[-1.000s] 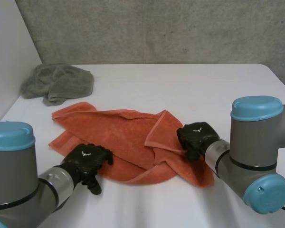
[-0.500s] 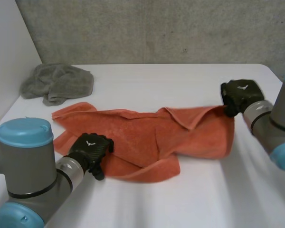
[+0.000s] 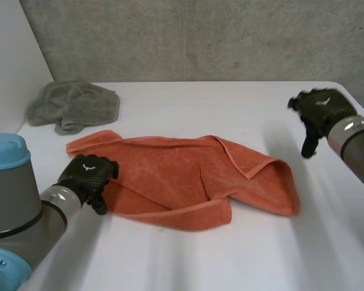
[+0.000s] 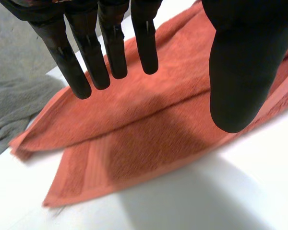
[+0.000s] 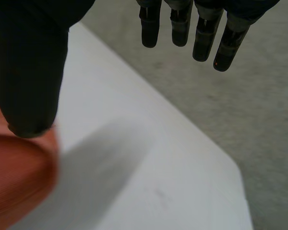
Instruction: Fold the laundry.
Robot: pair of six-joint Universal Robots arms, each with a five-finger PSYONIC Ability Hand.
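While the orange towel [image 3: 182, 182] lies rumpled mid-table on the white table [image 3: 230, 103], its right end doubled over, the step in hand looks like spreading it flat before any fold. The left hand [image 3: 88, 176] sits at the towel's left edge and the right hand [image 3: 318, 109] hangs well apart beyond its right end — both slack, holding nothing. Next, I judge, each must pinch a corner. The left wrist view makes plain what the head view leaves unclear — straight fingers [image 4: 110, 52] over a layered hem.

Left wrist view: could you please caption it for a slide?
Open left hand over the orange towel, with a grey cloth beside it.
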